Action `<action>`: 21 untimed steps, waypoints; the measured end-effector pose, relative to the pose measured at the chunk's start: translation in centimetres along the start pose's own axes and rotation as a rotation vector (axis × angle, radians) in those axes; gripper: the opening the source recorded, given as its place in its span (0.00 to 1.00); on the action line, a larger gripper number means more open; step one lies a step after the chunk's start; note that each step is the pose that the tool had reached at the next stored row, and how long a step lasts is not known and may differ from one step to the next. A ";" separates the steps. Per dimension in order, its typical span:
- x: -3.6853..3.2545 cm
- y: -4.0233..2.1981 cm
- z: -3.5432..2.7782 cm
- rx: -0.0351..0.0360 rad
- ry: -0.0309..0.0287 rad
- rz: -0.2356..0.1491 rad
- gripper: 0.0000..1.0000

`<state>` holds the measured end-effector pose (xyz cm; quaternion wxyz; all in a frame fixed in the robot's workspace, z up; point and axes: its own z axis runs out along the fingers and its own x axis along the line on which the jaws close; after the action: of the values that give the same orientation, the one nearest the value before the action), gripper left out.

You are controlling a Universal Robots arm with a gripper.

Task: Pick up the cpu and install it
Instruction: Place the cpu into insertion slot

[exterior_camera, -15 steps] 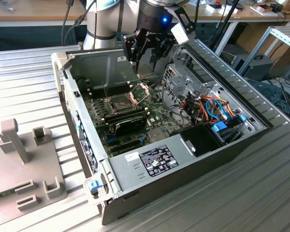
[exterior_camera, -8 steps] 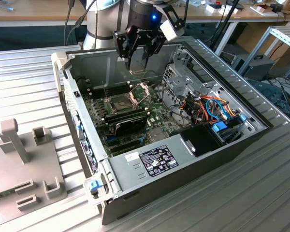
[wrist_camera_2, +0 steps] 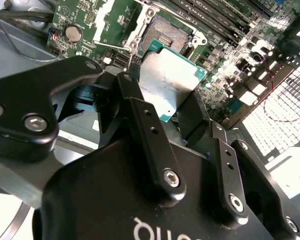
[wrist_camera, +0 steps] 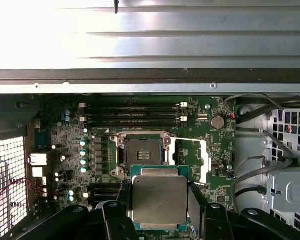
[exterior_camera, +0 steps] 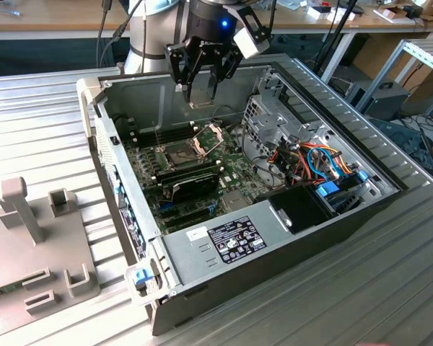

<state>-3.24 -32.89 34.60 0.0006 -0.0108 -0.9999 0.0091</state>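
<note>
cpu [wrist_camera: 159, 200] sits clamped in the gripper [exterior_camera: 202, 91]: we see its dull silvery top face-on in the first wrist view, with a thin green edge around it and a dark finger [wrist_camera: 195, 202] pressed against each of two opposite sides. The gripper is set wide on the chip, and nothing else touches it. In the second wrist view the cpu [wrist_camera_2: 168, 82] shows tilted between the black fingers [wrist_camera_2: 146, 120], hanging in the air above the green board.

We take the socket [wrist_camera: 140, 152] as our mark. The chip hangs just beside the socket and above it, not yet seated; in the exterior view the gripper hovers over the open computer case [exterior_camera: 123, 189], higher than the socket [exterior_camera: 182, 153] and clear of it. The socket lies uncovered, its dark square field showing, and its hinged metal frame [wrist_camera: 191, 159] is swung up next to it. Long black memory sticks [wrist_camera: 132, 113] lie in a row on the far side of the socket from the chip. A round coin battery [wrist_camera: 218, 121] sits beyond the frame, further from the socket. The case rests on a ribbed metal counter [exterior_camera: 390, 288]
</note>
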 end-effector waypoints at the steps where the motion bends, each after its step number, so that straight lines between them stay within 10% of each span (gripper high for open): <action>1: 0.00 0.00 0.00 0.0000 0.0000 0.000 0.55; 11: 0.00 0.01 0.00 0.0001 0.0000 0.001 0.55; 21: 0.00 0.01 0.07 0.0000 0.0031 0.170 0.55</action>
<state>-3.24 -32.88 34.53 0.0014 -0.0957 -0.9954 0.0091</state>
